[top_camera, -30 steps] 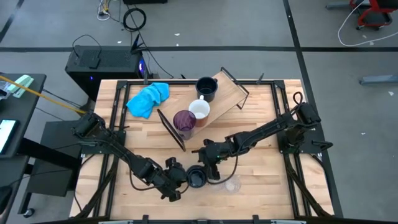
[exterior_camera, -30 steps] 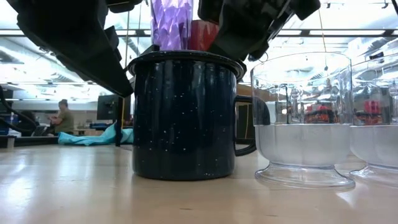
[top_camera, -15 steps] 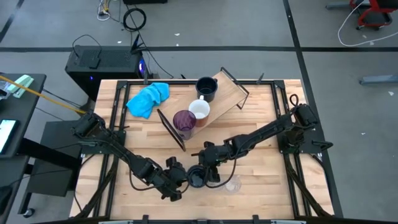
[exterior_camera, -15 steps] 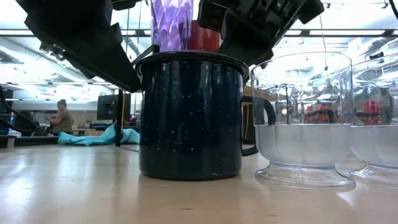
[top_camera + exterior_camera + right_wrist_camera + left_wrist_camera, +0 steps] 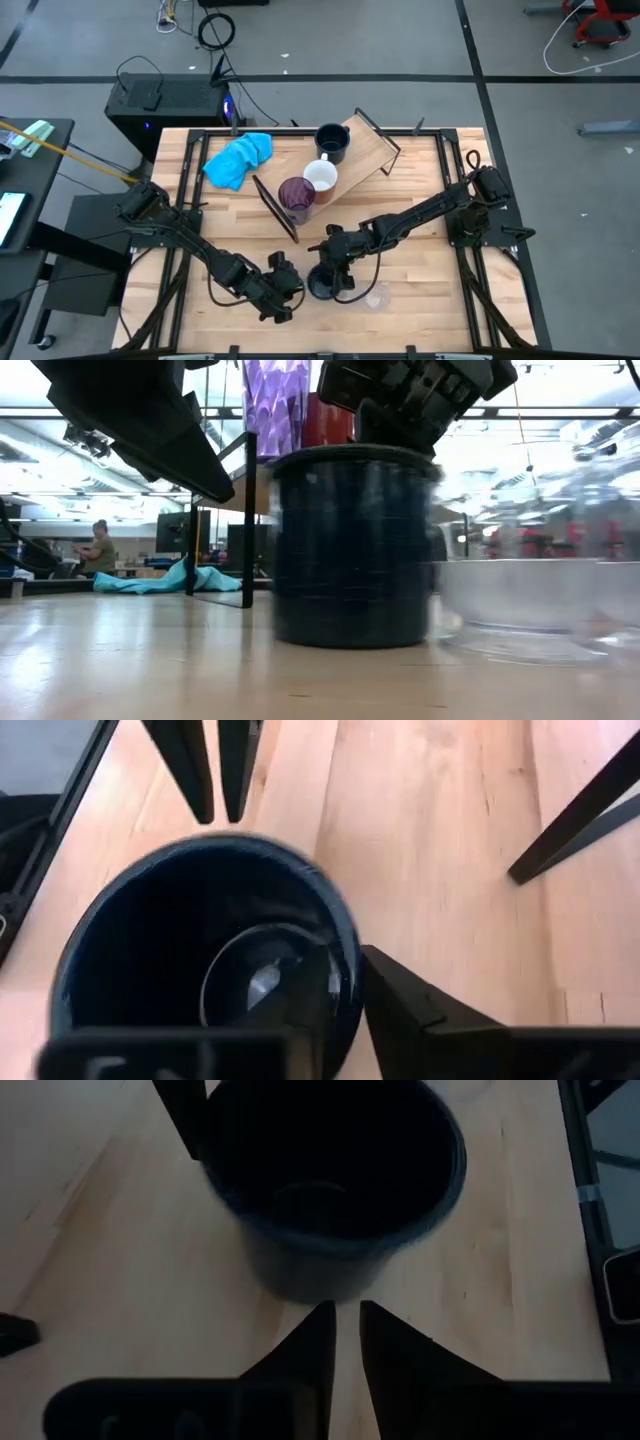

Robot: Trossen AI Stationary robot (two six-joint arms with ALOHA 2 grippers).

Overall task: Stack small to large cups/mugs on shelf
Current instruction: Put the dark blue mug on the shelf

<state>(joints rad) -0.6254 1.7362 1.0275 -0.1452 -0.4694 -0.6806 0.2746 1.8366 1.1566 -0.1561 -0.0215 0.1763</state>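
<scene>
Navy mug (image 5: 352,550) w/ white specks; purple faceted tumbler (image 5: 296,195); white mug (image 5: 321,177); bright blue cloth (image 5: 238,158).

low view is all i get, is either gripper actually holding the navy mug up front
Observer: Yes. The right gripper pinches the dark navy mug by its rim, one finger inside and one outside.
Operator: and the left one
Observer: The left gripper points at the mug's side with its fingers together, gripping nothing.
Operator: anything on the shelf
Observer: The white mug stands on the shelf, beside the purple tumbler.
</scene>
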